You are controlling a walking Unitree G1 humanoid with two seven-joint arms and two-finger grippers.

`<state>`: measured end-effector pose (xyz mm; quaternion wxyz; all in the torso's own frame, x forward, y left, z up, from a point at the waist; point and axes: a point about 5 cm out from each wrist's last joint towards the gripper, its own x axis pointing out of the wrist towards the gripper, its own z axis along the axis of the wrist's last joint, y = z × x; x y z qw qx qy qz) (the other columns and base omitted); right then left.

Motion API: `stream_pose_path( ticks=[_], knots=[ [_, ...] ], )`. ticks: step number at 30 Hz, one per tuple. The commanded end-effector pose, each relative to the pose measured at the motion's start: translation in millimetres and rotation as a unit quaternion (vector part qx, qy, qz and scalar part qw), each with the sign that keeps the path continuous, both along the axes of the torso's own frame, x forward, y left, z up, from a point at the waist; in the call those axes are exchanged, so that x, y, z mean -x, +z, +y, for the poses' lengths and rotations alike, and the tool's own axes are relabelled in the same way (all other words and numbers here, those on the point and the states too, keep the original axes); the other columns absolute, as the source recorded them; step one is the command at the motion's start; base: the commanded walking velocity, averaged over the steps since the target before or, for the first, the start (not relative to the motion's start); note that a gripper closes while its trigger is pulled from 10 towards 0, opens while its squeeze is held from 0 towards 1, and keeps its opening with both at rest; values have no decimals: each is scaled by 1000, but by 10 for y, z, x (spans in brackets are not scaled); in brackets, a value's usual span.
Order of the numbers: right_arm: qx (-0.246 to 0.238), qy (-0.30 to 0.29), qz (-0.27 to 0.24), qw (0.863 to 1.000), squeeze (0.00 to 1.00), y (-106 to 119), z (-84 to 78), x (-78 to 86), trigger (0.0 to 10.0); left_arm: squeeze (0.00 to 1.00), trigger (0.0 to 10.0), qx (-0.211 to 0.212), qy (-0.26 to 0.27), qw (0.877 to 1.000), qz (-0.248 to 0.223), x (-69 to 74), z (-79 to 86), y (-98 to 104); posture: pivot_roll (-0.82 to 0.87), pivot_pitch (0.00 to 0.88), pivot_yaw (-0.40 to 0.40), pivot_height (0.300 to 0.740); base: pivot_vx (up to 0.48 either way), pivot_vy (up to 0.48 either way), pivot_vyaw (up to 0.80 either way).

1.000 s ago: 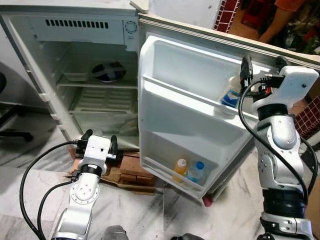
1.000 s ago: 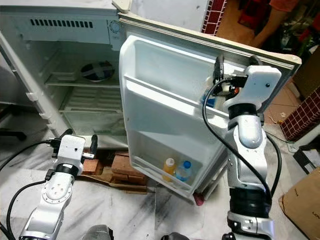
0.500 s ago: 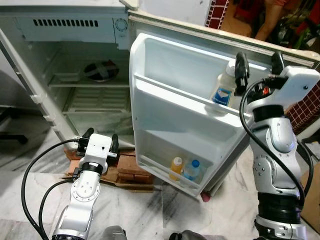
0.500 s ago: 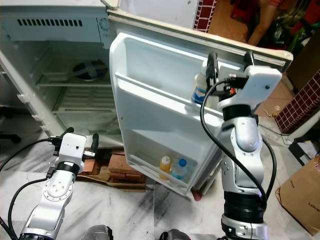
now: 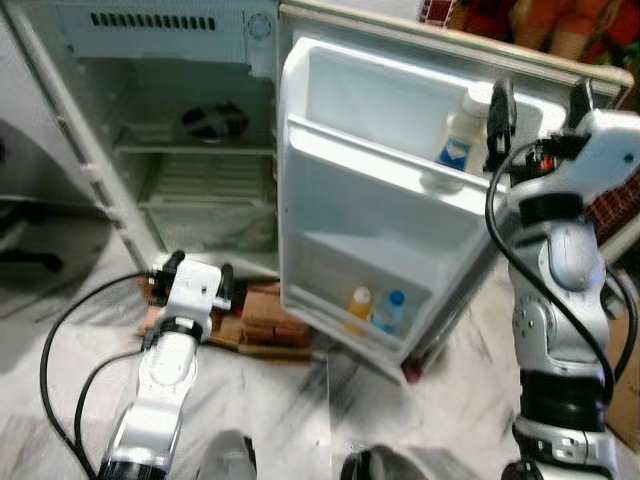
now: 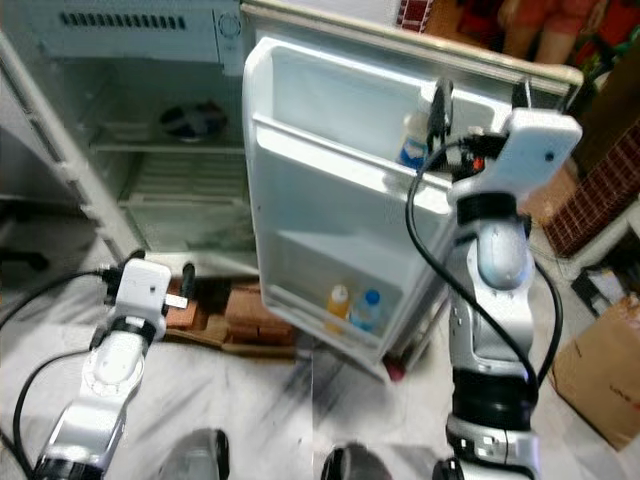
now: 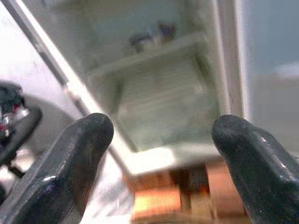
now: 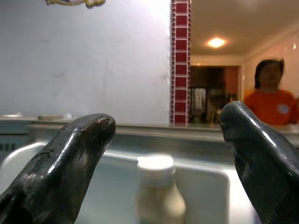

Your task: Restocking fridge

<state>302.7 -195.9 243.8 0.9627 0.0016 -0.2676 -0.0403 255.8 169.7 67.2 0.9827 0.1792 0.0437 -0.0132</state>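
A: Start with the left eye view. What fills the frame?

B: An open fridge [image 5: 170, 130] takes the upper left, and its door [image 5: 400, 200] swings out across the centre. On the door's upper shelf, upper right of the frame, a white bottle with a blue label [image 5: 461, 135] stands upright. The right gripper [image 5: 540, 105] is just to the right of it, fingers spread wide, not touching the bottle.

A: Anything lower on the door?

B: In the bottom shelf, centre of the frame, an orange bottle [image 5: 358, 303] and a blue bottle [image 5: 390, 312] stand side by side. The left gripper [image 5: 197, 272] sits lower left, over some bricks [image 5: 262, 322] on the marble floor [image 5: 400, 420].

A: And the right eye view?

B: The same scene, slightly blurred. A dark round dish [image 6: 190, 120] rests on a shelf inside the fridge, upper left. A person in orange [image 6: 540, 25] stands at the top right behind the door.

A: The left wrist view?

B: The two black fingers [image 7: 70, 158] are wide apart at the lower corners, holding nothing; between them lie the fridge interior and the bricks at the bottom.

A: The right wrist view?

B: Fingers [image 8: 70, 158] spread wide again. The white bottle's cap sits at lower centre between them, beyond the tips. The person in orange is at the right edge.
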Motion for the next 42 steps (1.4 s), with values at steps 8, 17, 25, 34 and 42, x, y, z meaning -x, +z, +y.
stream_pose_path(
  ticks=[8,17,25,34,42],
  knots=[
    [-19,-111,118,987,0,-628,-348,71,10000,0,10000,-5,-1,1000,-10,-39,-10,43,112,22,-45,740,-97,0,0],
    [-24,-90,208,974,0,-1170,-175,180,10000,0,10000,-8,14,1000,-19,-6,48,18,111,15,-55,740,0,0,0],
    [-28,-55,221,973,0,-1276,-17,136,10000,0,10000,-2,14,999,-31,-83,37,78,112,19,-60,740,0,-60,768],
    [-37,-47,229,972,0,-1342,-21,131,10000,0,10000,-3,28,999,-38,-45,32,66,111,19,-63,740,0,-107,206],
    [-34,-42,238,970,0,-1421,5,175,10000,0,10000,2,32,999,-36,-8,15,31,109,5,-63,740,0,0,0]
  ],
)
